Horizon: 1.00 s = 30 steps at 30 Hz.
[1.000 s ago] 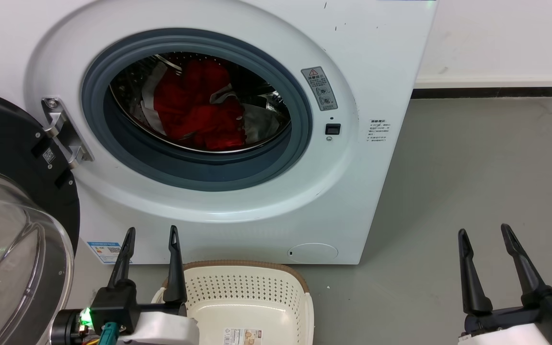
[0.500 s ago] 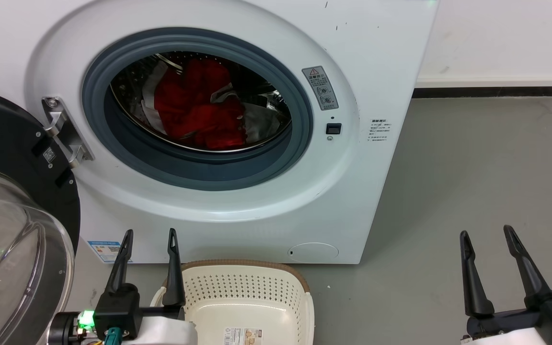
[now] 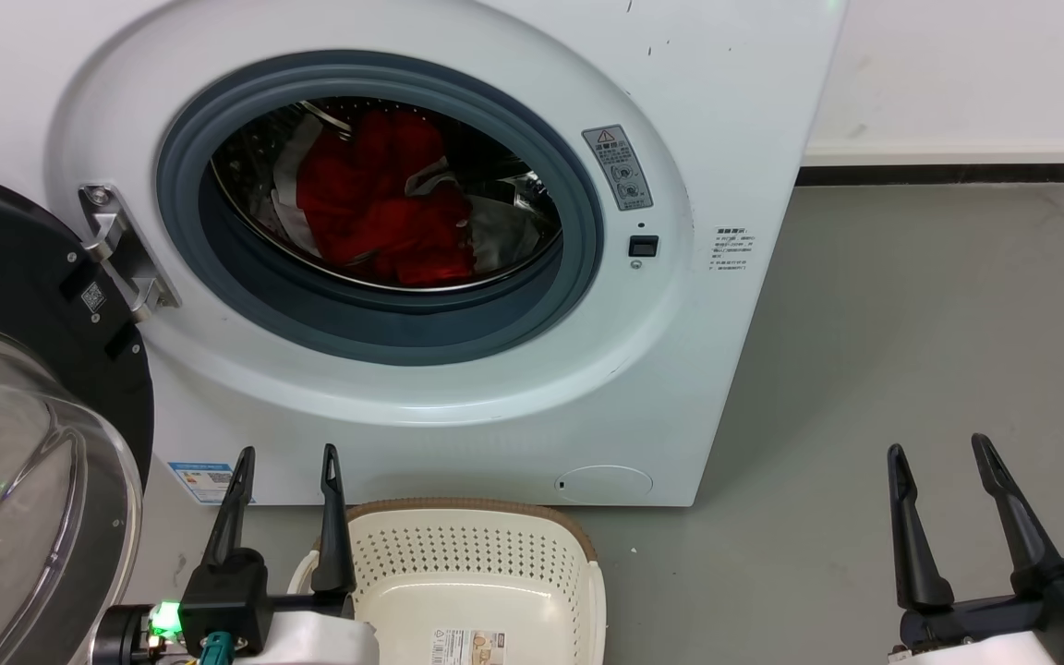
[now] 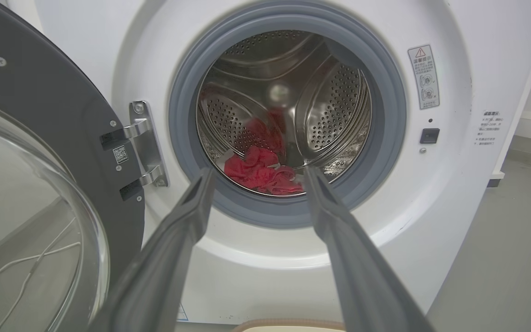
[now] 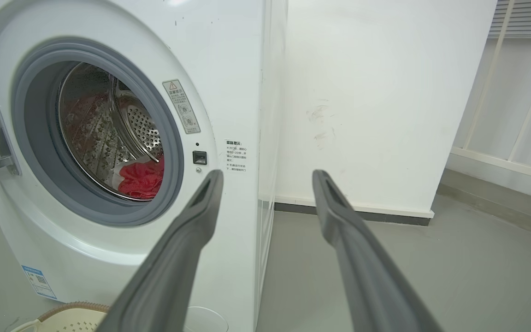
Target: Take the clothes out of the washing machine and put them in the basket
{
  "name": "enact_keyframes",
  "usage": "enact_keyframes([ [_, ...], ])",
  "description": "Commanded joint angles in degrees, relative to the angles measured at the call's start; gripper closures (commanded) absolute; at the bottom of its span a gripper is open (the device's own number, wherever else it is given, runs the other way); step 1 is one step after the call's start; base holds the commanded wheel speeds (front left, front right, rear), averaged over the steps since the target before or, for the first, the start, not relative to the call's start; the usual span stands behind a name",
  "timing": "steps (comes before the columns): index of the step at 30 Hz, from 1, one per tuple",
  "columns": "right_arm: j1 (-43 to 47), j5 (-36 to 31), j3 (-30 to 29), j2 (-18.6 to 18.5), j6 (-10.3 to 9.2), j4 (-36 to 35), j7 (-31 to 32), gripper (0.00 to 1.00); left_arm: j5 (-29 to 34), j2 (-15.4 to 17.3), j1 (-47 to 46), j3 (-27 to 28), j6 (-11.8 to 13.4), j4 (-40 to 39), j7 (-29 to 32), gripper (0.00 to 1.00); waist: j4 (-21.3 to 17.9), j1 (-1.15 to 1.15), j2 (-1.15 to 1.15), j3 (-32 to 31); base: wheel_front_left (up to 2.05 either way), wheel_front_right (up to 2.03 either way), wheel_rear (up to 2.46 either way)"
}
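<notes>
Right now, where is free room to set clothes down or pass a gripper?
The basket is bare where it shows. The floor right of the washing machine is bare. The porthole has room above the clothes. Crowded: the left, where the open door stands beside the left gripper.

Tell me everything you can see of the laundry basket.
The basket is cream plastic with perforated walls, a brown woven-look rim, a white handle on its left and a label on its base. It stands empty and upright on the grey floor before the washing machine, below its porthole.
</notes>
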Motion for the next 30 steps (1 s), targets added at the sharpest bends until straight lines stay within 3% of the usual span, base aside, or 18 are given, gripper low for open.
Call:
enact_keyframes([
  [1,-0.3,0.1,0.0,-0.1,-0.02,-0.3,-0.2,0.00,0.0,-0.1,-0.1,0.0,-0.2,0.2,-0.2,0.00,0.0,0.00,0.00,0.1,0.00,0.00,0.00],
  [8,-1.2,0.1,0.4,-0.1,-0.02,-0.6,-0.2,0.00,-1.7,-0.2,-2.5,1.6,-2.3,2.2,-0.2,0.00,-0.5,0.00,0.00,1.2,0.00,0.00,0.00],
  [18,-5.9,0.9,1.9,-0.1,-0.02,-2.5,-0.2,0.00,-1.1,2.7,-16.1,5.5,-7.4,9.7,-0.2,0.00,-3.4,0.00,0.00,8.4,0.00,0.00,0.00],
  [30,-13.4,3.2,3.5,-0.1,-0.02,-5.6,-0.2,0.00,0.7,8.7,-37.1,7.7,-8.6,22.7,-0.2,0.00,-9.8,0.00,0.00,20.2,0.00,0.00,0.00],
])
